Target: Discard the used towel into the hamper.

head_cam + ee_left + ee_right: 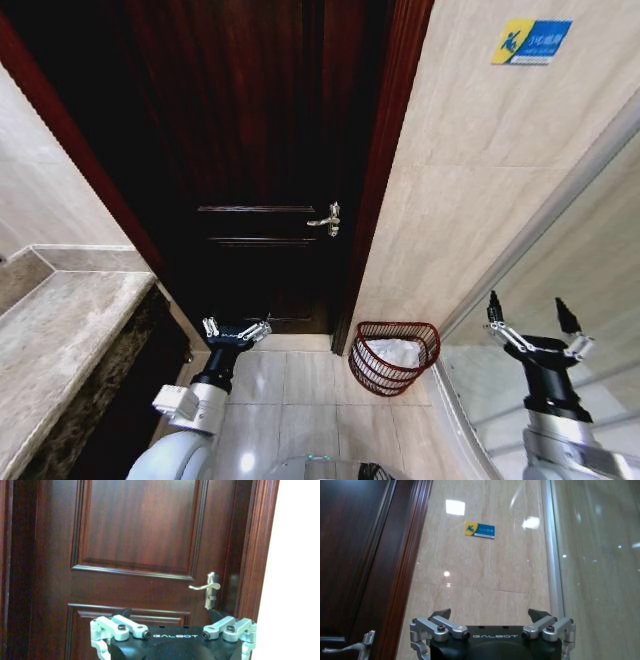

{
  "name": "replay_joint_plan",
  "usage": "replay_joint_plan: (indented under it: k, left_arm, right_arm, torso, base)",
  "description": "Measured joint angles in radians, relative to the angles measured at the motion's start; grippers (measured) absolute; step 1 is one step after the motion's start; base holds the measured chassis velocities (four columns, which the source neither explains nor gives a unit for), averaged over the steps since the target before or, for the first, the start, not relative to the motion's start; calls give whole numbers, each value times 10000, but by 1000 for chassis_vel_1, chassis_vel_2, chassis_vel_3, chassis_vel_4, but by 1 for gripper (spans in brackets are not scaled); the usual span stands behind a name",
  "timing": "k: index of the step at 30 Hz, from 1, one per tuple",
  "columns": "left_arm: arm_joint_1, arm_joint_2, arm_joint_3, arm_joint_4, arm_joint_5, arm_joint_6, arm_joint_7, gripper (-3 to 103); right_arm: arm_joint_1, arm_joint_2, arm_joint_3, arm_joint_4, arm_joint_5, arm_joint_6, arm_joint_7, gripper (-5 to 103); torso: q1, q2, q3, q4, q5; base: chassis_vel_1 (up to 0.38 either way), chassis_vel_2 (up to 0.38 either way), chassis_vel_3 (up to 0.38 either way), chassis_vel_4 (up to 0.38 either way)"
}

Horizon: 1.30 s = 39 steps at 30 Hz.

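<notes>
The hamper (372, 372), a round dark reddish-brown wicker basket, stands on the tiled floor against the wall, just right of the door frame. Something white (398, 352), which looks like the towel, lies inside it. My left gripper (237, 330) hangs open and empty in front of the door, to the left of the hamper. In the left wrist view, the left gripper (170, 613) faces the door panel. My right gripper (527, 320) is open and empty beside the glass, to the right of the hamper. The right wrist view shows the right gripper (490, 614) pointing at the tiled wall.
A dark wooden door (250, 150) with a silver lever handle (328, 218) is straight ahead. A marble counter (60, 330) runs along the left. A glass partition with a metal frame (590, 250) closes off the right. A blue-and-yellow sign (531, 41) hangs on the beige wall.
</notes>
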Motion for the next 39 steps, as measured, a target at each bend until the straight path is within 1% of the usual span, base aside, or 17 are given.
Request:
replay_joint_plan:
  k: [5, 15, 16, 20, 21, 25, 27, 30, 39]
  left_arm:
    - [0, 0, 0, 0, 0, 0, 0, 100]
    - [1, 0, 0, 0, 0, 0, 0, 100]
    - [1, 0, 0, 0, 0, 0, 0, 100]
    - [3, 0, 0, 0, 0, 0, 0, 100]
    - [4, 0, 0, 0, 0, 0, 0, 100]
    - [2, 0, 0, -1, 0, 0, 0, 100]
    - [1, 0, 0, 0, 0, 0, 0, 100]
    - [-1, 0, 0, -1, 0, 0, 0, 100]
    - [1, 0, 0, 0, 0, 0, 0, 100]
  right_arm:
    - [-55, -68, 55, -139, 20, 191, -68, 100]
    - [242, -196, -3, -230, -88, 69, -94, 100]
    - [237, -209, 3, -255, -81, 120, -92, 100]
    - [222, -215, 39, -381, -31, 362, -74, 100]
    - [218, -214, 68, -435, -40, 459, -74, 100]
    - [222, -184, 115, -542, -192, 786, -75, 100]
    - [221, -177, 114, -541, -197, 817, -64, 100]
    - [218, -171, 114, -495, -197, 865, -52, 100]
    - [197, -140, 413, -300, -130, 1011, 241, 100]
  torso:
    - [6, 11, 5, -1, 1]
    - [8, 30, 11, -1, 2]
    - [7, 32, 11, 1, -5]
    - [0, 42, 9, -1, 3]
    - [-2, 45, 8, -2, -2]
    - [3, 41, 12, -2, 0]
    - [2, 26, 6, -1, -1]
    - [-26, -52, -33, 0, 2]
    - [-232, -435, -253, -2, 1]
  base:
    - [64, -82, -57, 85]
    - [184, -220, -182, 203]
    - [264, -263, -225, 241]
    - [219, -219, -210, 193]
    - [155, -132, -159, 136]
    - [52, -78, -81, 72]
    - [-51, 20, 74, -46]
    - [-82, 60, 79, -62]
    - [-28, -9, -12, -25]
